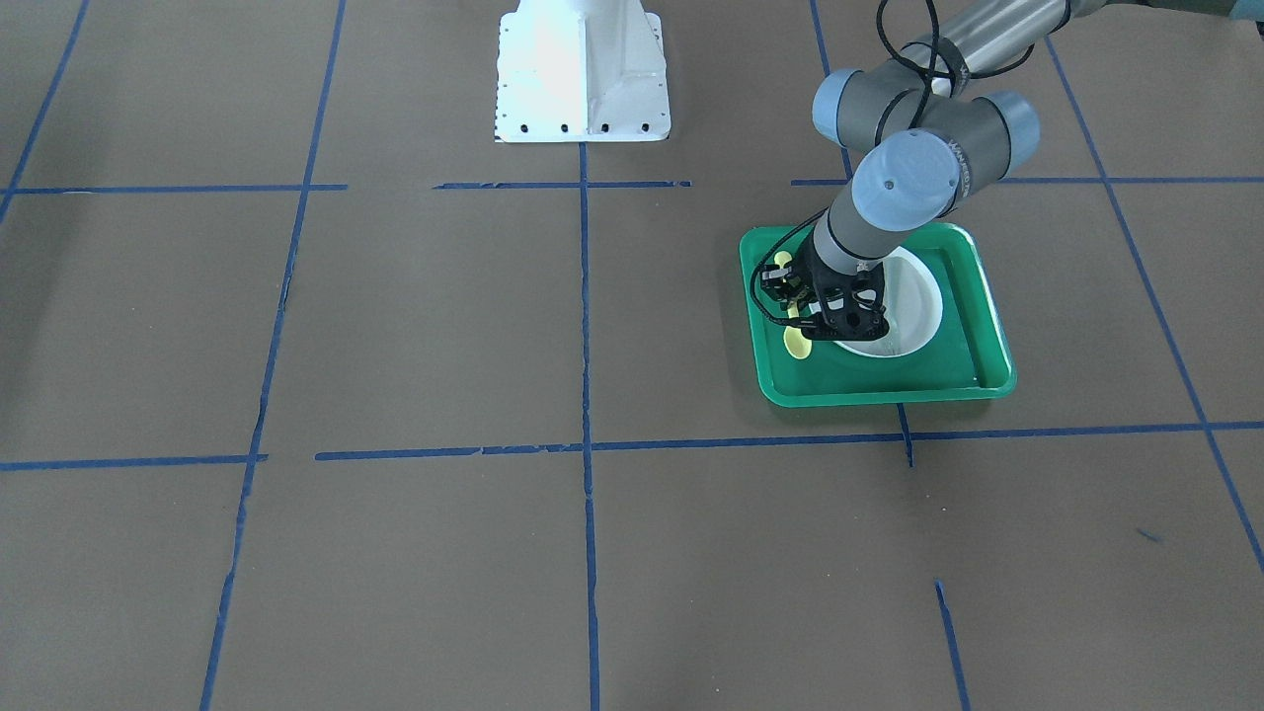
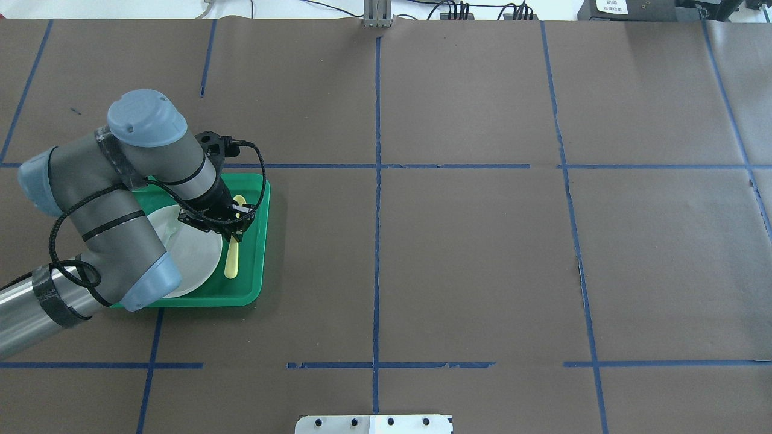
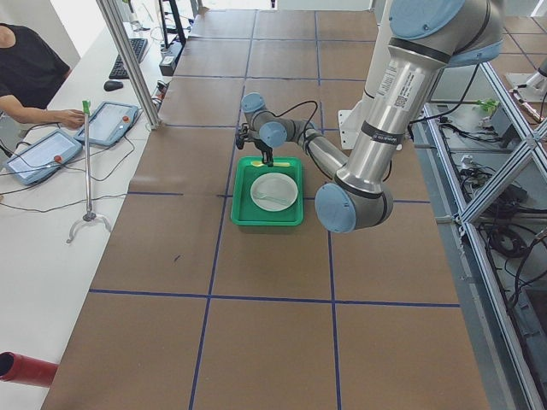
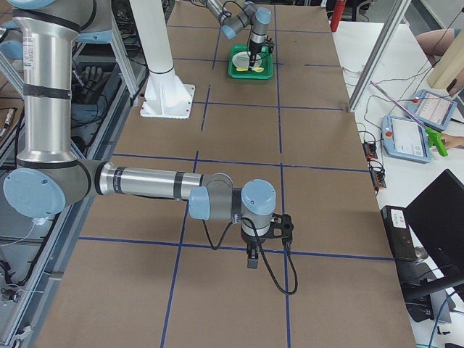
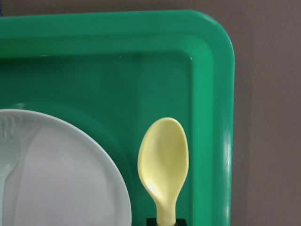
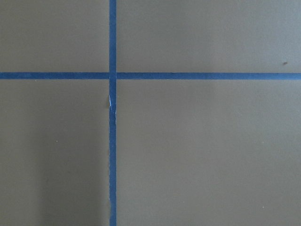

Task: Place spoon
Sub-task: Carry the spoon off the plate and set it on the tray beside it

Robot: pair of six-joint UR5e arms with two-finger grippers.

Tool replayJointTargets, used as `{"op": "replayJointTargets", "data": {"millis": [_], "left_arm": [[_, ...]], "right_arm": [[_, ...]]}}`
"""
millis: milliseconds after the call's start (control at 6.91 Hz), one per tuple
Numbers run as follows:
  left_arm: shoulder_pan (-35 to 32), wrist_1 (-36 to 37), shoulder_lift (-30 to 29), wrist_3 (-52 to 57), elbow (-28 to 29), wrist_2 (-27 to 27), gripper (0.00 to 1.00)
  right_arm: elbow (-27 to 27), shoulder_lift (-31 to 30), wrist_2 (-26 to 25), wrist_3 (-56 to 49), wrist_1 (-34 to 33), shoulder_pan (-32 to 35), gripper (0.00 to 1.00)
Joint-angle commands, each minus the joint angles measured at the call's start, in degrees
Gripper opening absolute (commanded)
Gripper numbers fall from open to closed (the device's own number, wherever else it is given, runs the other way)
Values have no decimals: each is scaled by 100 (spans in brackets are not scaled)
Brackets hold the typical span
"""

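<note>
The yellow spoon [image 5: 163, 160] lies along the right side of the green tray [image 5: 221, 94], beside the white plate [image 5: 61, 179]. Its bowl points away from the robot. My left gripper [image 2: 233, 229] is low over the tray [image 2: 258, 241], shut on the spoon's handle. The handle's free end [image 2: 231, 262] sticks out toward the robot. In the front view the spoon [image 1: 796, 342] shows on both sides of the gripper [image 1: 796, 308]. My right gripper [image 4: 251, 259] hangs over bare table far from the tray; I cannot tell whether it is open or shut.
A pale fork [image 5: 6, 141] lies on the plate [image 2: 196, 259]. The white arm base [image 1: 583, 69] stands at the robot's table edge. Blue tape lines cross the brown table. An operator with tablets [image 3: 47, 137] sits at a side desk.
</note>
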Motion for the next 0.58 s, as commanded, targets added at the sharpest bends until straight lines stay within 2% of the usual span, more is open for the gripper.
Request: {"op": "replayJointTargets", "data": {"millis": [0, 145, 289, 434], "left_arm": [[40, -122, -51, -209, 234, 3, 0], [49, -122, -43, -210, 235, -6, 9], [49, -122, -43, -210, 235, -6, 41], [49, -122, -43, -210, 235, -6, 57]], "right_arm": [[-5, 0, 0, 0, 0, 0, 100], [4, 0, 0, 0, 0, 0, 100], [4, 0, 0, 0, 0, 0, 100], [-5, 0, 0, 0, 0, 0, 100]]}}
